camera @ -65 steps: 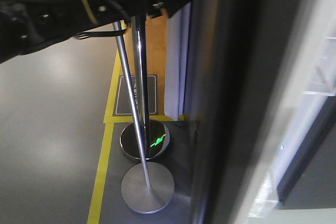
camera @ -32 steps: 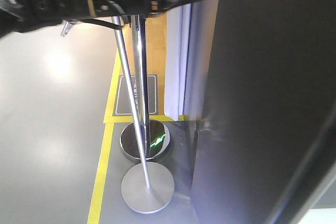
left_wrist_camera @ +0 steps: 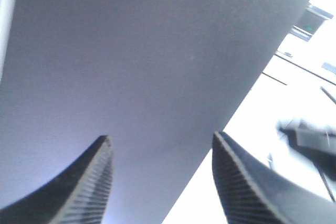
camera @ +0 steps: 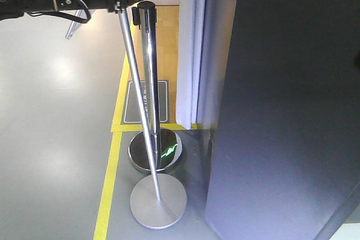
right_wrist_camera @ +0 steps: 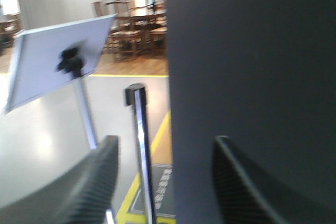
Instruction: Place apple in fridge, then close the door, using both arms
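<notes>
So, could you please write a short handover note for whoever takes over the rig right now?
Left gripper: open, empty, facing the door.
Right gripper: open, empty, beside that panel, stanchion poles to its left.
Apple: not in view; I cannot confirm it is inside.
Fridge: only dark grey outside shows, no white interior, so the door looks shut or nearly so.
Left to do: check the seal, then pull both arms back.

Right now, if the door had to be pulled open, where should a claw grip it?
Probably the door's bare edge, with the open left claw coming in from the side to straddle it. The face is flat and smooth with no handle showing, so nothing else offers a hold.
</notes>
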{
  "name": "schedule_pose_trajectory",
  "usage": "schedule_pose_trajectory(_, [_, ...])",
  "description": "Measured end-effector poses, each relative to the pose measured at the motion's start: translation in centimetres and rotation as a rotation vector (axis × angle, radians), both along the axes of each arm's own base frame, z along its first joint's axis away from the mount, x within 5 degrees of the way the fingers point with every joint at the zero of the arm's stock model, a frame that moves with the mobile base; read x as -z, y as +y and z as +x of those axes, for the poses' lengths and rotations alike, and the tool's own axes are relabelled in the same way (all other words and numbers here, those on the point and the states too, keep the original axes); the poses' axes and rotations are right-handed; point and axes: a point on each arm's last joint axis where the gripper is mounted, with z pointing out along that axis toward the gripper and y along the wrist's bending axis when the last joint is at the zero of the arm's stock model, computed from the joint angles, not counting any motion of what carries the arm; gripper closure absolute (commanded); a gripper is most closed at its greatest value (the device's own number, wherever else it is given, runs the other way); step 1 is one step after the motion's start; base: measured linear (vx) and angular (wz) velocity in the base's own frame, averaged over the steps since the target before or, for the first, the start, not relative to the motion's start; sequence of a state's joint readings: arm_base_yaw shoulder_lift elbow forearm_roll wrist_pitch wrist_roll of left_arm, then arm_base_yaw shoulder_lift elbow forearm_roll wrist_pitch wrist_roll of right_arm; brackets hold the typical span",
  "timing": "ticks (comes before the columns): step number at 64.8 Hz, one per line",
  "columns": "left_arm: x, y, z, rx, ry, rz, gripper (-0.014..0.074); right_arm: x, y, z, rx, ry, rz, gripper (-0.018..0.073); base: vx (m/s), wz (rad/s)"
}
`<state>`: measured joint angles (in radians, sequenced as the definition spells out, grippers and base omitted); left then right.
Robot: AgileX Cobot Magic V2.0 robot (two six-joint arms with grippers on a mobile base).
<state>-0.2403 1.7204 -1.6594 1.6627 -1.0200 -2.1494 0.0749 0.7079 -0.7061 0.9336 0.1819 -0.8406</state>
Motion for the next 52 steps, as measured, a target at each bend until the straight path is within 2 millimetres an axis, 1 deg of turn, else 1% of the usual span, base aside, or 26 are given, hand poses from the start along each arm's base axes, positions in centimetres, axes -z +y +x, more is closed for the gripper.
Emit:
schedule_pose_trajectory(10, [0.0,0.4,0.2,-0.012,-0.001,0.003,0.0218,-1.7,-0.4,3.7,0.069,-0.011,0.007,0.0076,0.0,0.0])
schedule_pose_trajectory(14, [0.0,0.5,0.2,-0.013,-0.001,0.003,0.0218,-2.0,-0.6,5.5,0.112,-0.011,0.011,0.0076,0.0,0.0])
schedule_pose_trajectory(21, [0.0,0.5,0.2,-0.013,-0.001,0.003,0.0218,-2.3,-0.7,8.1,0.146,-0.003,0.014,0.0076,0.0,0.0])
schedule_pose_trajectory(31, [0.0,0.5,0.2,-0.013,-0.001,0.004,0.0218,-1.9,-0.9,11.4,0.19,0.02,0.012,0.0076,0.0,0.0])
schedule_pose_trajectory(40, [0.0,0.5,0.2,-0.013,-0.001,0.005,0.0218,-1.6,-1.2,13.3,0.239,0.022,0.036,0.0076,0.0,0.0])
schedule_pose_trajectory(52, [0.0,0.5,0.3,-0.026,-0.002,0.005,0.0218,-0.9,-1.4,14.7,0.285,0.033,0.06,0.0076,0.0,0.0])
